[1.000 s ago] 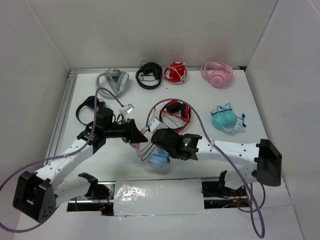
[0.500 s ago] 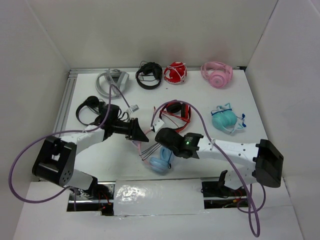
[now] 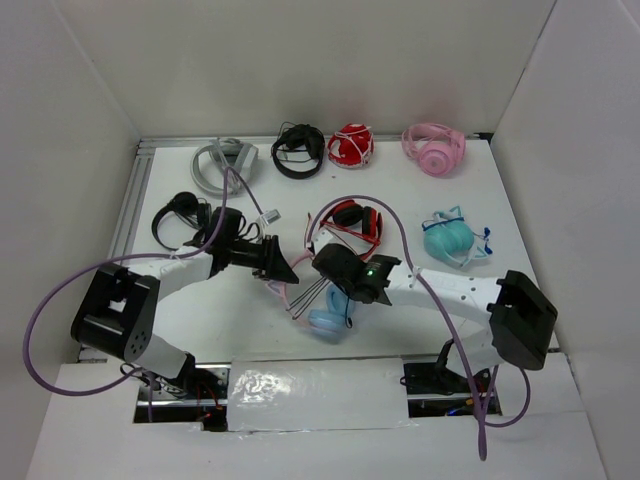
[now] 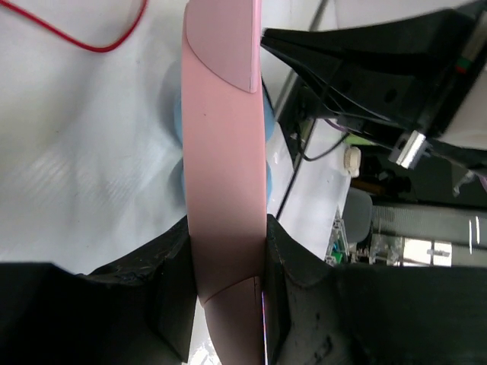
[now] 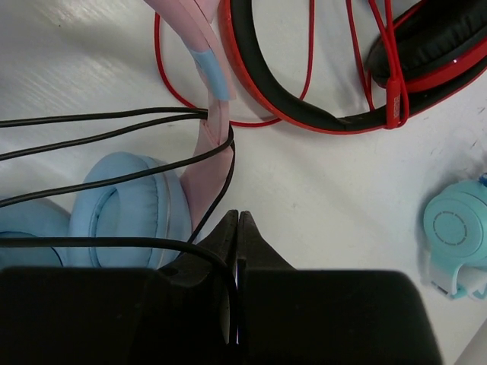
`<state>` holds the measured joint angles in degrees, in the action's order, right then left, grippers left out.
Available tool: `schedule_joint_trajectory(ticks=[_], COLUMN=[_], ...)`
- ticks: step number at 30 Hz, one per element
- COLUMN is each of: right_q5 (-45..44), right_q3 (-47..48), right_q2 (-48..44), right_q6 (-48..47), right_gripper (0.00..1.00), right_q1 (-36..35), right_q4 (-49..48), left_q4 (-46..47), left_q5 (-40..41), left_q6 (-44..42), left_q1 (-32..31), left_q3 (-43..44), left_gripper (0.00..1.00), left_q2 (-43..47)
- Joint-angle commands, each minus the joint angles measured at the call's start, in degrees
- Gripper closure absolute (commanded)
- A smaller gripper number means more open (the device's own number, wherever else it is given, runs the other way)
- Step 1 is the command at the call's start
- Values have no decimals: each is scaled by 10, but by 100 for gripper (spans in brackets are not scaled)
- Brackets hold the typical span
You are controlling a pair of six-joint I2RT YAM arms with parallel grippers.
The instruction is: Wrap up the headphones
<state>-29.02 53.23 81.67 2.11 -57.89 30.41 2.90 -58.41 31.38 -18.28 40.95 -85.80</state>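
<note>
Headphones [image 3: 328, 320] lying near the front middle of the white table [image 3: 240, 320], at 6 o'clock from a red and black pair [image 3: 352, 222]. Blue cups [image 5: 122, 205] down on the table, pink band [image 4: 224, 152] reaching away from them toward 10 o'clock. Left gripper [image 3: 275, 265] clamped on that pink band, with one black finger [image 4: 171, 296] pressed on each narrow edge, clear from the left wrist. Right gripper [image 3: 325, 265] at 12 o'clock from the blue cups, close beside the left one, fingers [image 5: 228, 228] squeezed tight together. Thin black cable [image 5: 91, 137] pinched between those fingers, stretched out in a few long lines toward 9 o'clock in the right wrist view and crossing the pink band. Red cable [image 4: 99, 48] of the other pair lying loose on the table beside the band. Teal pair [image 3: 450, 240] off at 2 o'clock from the cups, well apart. All-pink pair [image 3: 433, 148] far back at 1 o'clock, against the wall.
</note>
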Motion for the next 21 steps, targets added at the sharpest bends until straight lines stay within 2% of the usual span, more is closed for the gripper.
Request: schedule_joint_trajectory(ticks=[1,3,5,7,13,21], right_q5=[-39,-47,-54,-54,-100,-104], right_q3=[12,5,-3,-8,6,-13], right_q2=[-22,-48,-77,-97,-121,-142], right_q6=[5,6,3,1,27,82], right_gripper=[100,100,100,100,99,99], right_q1=[12,11,12,12,13,59], right_q4=[-23,-32,-33,-30,24,61], left_q4=[42,103,119,138,100,82], left_q5=[-82,-135,-189,-208,-184,-152], left_q6=[-34,-14,2,14,4,6], left_q1=[3,4,2,-3,-81,-129], left_q3=[-2,-17,-8,3,65,134], left_gripper=[100,100,100,100,100,100], left_q2=[2,2,-11,-20,-59,-115])
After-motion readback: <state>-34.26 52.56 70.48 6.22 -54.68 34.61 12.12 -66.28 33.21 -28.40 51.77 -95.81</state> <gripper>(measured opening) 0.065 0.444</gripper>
